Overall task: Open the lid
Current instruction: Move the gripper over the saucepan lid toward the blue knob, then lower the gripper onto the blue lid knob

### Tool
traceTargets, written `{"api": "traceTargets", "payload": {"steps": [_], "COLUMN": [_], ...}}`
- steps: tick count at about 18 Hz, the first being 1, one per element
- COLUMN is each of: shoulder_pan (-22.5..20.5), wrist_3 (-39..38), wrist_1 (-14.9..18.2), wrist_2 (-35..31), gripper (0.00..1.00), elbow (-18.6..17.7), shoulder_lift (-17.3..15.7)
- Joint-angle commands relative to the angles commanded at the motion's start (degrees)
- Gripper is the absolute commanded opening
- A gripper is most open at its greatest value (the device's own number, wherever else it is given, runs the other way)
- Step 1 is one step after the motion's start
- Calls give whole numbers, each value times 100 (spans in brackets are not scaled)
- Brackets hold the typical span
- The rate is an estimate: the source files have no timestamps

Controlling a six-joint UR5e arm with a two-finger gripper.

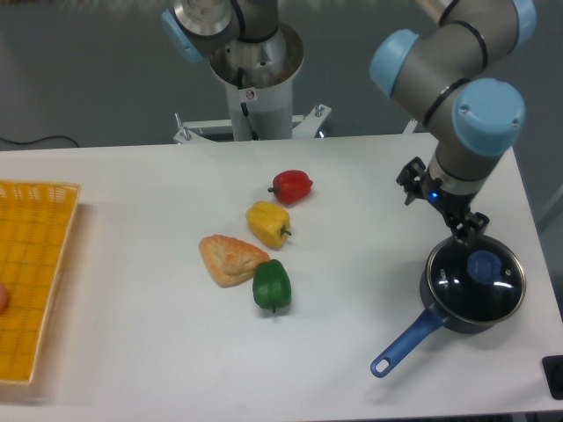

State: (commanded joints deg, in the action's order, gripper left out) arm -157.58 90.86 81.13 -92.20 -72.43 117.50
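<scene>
The lid [464, 287], clear glass with a metal rim and a blue knob [484, 265], sits shut on a dark blue saucepan [437, 303] at the table's right front. The pan's long handle [404, 344] points toward the front left. My gripper [439, 204] hangs above the table just behind and to the left of the pan, pointing down. Its black fingers [467, 226] stand apart with nothing between them. One finger is over the lid's back rim, and the gripper is apart from the knob.
A red pepper [292, 185], a yellow pepper [268, 223], a green pepper [272, 285] and a pastry [230, 259] lie mid-table. A yellow basket [31, 281] stands at the left edge. The table's right edge runs close to the pan.
</scene>
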Motion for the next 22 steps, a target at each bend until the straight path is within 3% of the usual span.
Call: {"api": "traceTargets", "payload": {"steps": [9,15,22], "shoulder_pan": [-256,-256,-247], "wrist_3": [1143,1434,1434], "wrist_1": [-158,-325,-553], "wrist_2": [-9,0,70], "gripper": [100,100,100], "elbow": [413,738,809], "shoulder_lift": [369,738,941]}}
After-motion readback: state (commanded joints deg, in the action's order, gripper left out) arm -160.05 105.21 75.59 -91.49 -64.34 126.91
